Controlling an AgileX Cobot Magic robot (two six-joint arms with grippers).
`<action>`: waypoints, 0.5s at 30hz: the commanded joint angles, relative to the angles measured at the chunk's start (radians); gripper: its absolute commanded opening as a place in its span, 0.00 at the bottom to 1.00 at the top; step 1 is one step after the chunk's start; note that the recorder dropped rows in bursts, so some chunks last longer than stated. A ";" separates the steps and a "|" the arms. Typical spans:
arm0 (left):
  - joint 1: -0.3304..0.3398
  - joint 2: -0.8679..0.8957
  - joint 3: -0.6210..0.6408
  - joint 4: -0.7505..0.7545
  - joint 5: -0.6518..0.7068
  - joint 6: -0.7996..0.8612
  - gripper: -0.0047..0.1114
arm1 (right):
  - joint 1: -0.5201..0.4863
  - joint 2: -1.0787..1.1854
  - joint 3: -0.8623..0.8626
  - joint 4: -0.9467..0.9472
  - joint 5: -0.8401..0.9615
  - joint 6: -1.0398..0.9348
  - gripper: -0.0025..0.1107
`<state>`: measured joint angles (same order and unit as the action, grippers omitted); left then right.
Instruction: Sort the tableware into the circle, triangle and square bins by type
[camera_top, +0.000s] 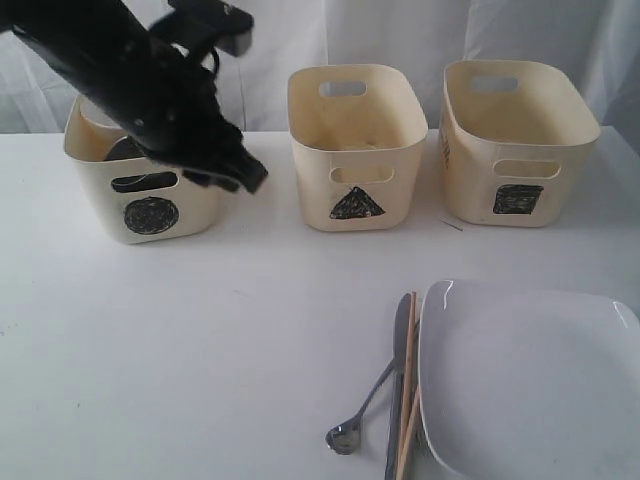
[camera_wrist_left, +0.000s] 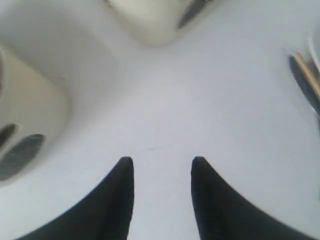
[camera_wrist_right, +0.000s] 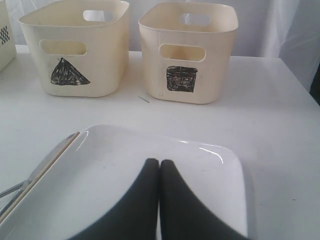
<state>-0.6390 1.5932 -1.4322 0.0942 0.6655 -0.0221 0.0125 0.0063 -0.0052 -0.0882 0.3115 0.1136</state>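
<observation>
My left gripper (camera_wrist_left: 162, 160) has its two black fingers (camera_wrist_left: 117, 200) standing apart, with only bare white table (camera_top: 200, 350) showing in the gap, so it holds nothing. In the exterior view that arm reaches down across the circle bin (camera_top: 150, 195), and its tip hangs by the bin's front right corner, above the table and short of the triangle bin (camera_top: 355, 150). A grey shape shows inside the circle bin behind the arm, but I cannot tell what it is. My right gripper (camera_wrist_right: 159, 162) has its fingers pressed together with nothing between them, and it hovers over the large white square plate (camera_top: 530, 380). The plate lies flat at the near right of the table. Just beside its left edge lie the wooden chopsticks (camera_top: 409, 380), then the knife (camera_top: 399, 340), both running roughly along that edge. The spoon (camera_top: 365, 405) slants away to the left, its bowl nearest me. The three cream bins stand in a row at the back: circle on the left, triangle in the middle, square bin (camera_top: 515, 150) on the right. From here I see nothing inside the triangle and square bins. A thin sliver (camera_top: 453, 226) lies on the table between those two.
</observation>
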 joint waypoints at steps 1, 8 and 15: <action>-0.102 0.003 0.072 -0.041 0.063 0.003 0.45 | 0.007 -0.006 0.005 -0.005 -0.014 -0.005 0.02; -0.196 0.054 0.117 -0.143 -0.022 0.000 0.48 | 0.007 -0.006 0.005 -0.005 -0.014 -0.005 0.02; -0.311 0.191 0.117 -0.150 -0.099 0.004 0.48 | 0.007 -0.006 0.005 -0.005 -0.014 -0.005 0.02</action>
<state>-0.9344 1.7620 -1.3230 -0.0393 0.5611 -0.0221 0.0125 0.0063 -0.0052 -0.0882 0.3115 0.1118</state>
